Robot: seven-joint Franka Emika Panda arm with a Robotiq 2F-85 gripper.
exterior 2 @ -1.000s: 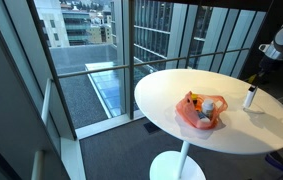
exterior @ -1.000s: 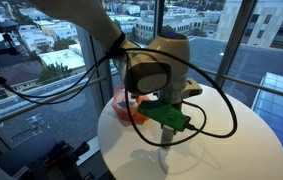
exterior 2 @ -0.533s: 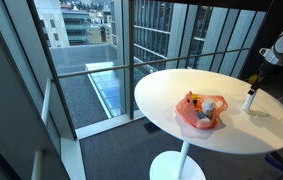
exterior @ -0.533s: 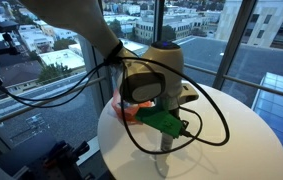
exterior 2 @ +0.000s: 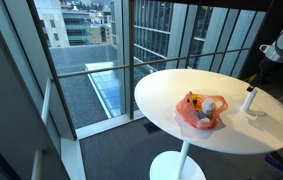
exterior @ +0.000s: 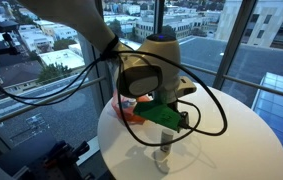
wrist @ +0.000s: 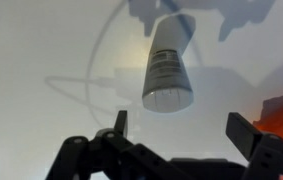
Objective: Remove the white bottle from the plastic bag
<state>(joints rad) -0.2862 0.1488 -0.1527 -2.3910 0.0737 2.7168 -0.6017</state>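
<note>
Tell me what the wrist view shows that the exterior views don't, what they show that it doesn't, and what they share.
Only the wrist view: the grey band of print on the bottle, and the gripper open, its fingers spread apart. Only the exterior views: the whole round table on its pedestal, the windows, the arm's black cables, and small items lying in the bag. Shared: the bottle standing on the table, outside the orange bag, below the gripper.
</note>
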